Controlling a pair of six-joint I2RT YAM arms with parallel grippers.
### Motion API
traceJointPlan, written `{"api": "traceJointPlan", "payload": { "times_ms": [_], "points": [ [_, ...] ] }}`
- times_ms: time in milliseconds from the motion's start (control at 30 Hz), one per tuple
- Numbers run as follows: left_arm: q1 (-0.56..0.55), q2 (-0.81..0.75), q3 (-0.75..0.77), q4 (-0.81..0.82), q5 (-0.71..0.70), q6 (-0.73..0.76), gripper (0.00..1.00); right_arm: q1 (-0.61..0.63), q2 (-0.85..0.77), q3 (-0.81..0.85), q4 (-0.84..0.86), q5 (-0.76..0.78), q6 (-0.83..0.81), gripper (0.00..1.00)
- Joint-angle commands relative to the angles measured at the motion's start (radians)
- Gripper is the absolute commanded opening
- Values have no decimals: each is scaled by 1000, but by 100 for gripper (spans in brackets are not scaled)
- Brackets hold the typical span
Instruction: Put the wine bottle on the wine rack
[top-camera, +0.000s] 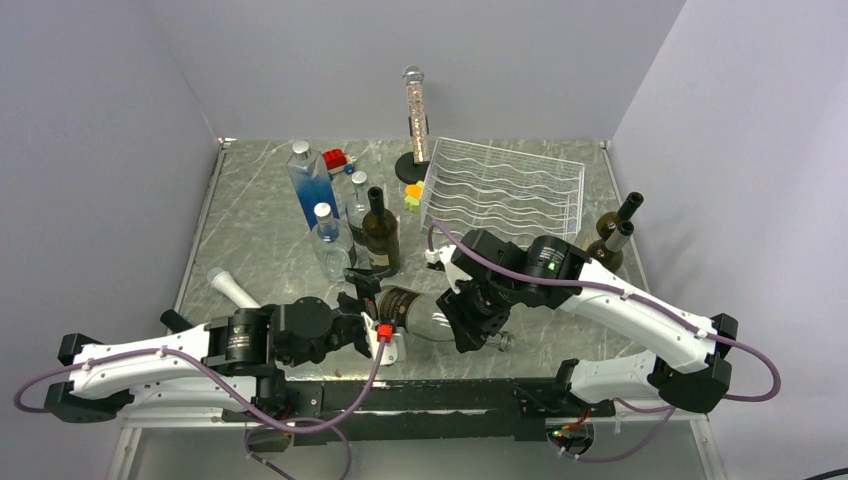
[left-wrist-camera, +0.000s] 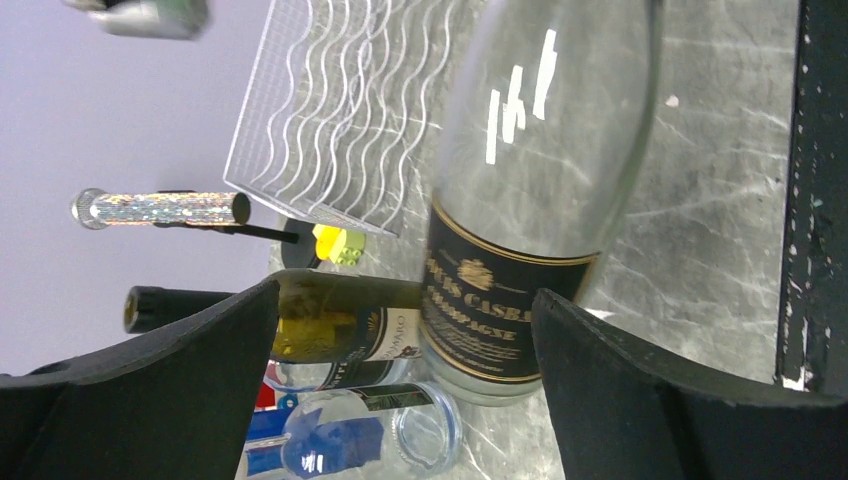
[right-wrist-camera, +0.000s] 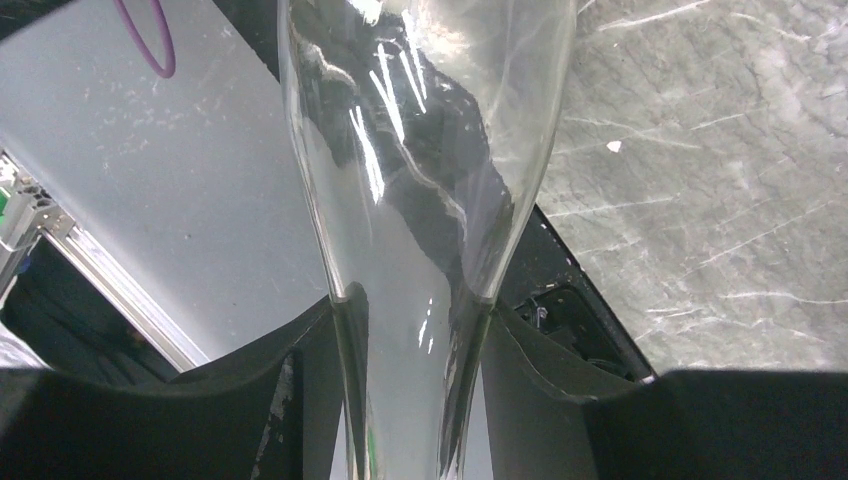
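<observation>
From above, the wine bottle (top-camera: 410, 305) lies on its side near the front of the desk (top-camera: 270, 250), between the two arms. The right hand (top-camera: 478, 325) is on its thin end. The left hand (top-camera: 375, 312) sits at its fat end. The wine rack (top-camera: 505, 185) is well apart from it, at the back right. A dark bottle (top-camera: 380, 230) stands just behind the wine bottle, with clear bottles (top-camera: 330, 240) beside it. If the bottle swings on its way back to the rack, it could knock them over.

In the left wrist view, the left hand (left-wrist-camera: 405, 300) is spread wide. Its fingers (left-wrist-camera: 200, 370) sit on both sides of the bottle's (left-wrist-camera: 520, 200) fat end and do not touch it. So this hand gives no help if the bottle drops. The rack (left-wrist-camera: 330, 110) shows far behind, with wavy wires that the bottle must land between.

In the right wrist view, the right hand (right-wrist-camera: 415, 310) is pinched tight on the bottle's (right-wrist-camera: 420, 150) neck. The glass is smooth and shiny. The neck is the thin part, and the heavy part hangs far out from the fingers (right-wrist-camera: 320, 360). It could slip, tip down or twist in the hand. Then it could hit the desk (right-wrist-camera: 720, 150) and roll, or bump the rack's rim and miss its spot.
</observation>
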Motion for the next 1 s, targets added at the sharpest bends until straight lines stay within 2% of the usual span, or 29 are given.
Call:
{"api": "traceJointPlan", "payload": {
  "times_ms": [0, 200, 333, 567, 767, 967],
  "points": [
    [3, -15, 3, 65, -52, 9, 99, -12, -80, -12, 110, 23, 32, 0],
    [2, -37, -10, 156, -87, -86, 99, -50, -132, -79, 112, 99, 54, 0],
    [3, -16, 42, 267, -296, -328, 99, -99, -149, -113, 141, 205, 89, 0],
    [4, -7, 103, 268, -455, -612, 99, -161, -141, -189, 318, 310, 161, 0],
    [3, -7, 121, 218, -402, -836, 99, -180, -110, -222, 445, 335, 194, 0],
    [4, -12, 146, 173, -387, -983, 99, -195, -68, -271, 541, 344, 217, 0]
  ]
}}
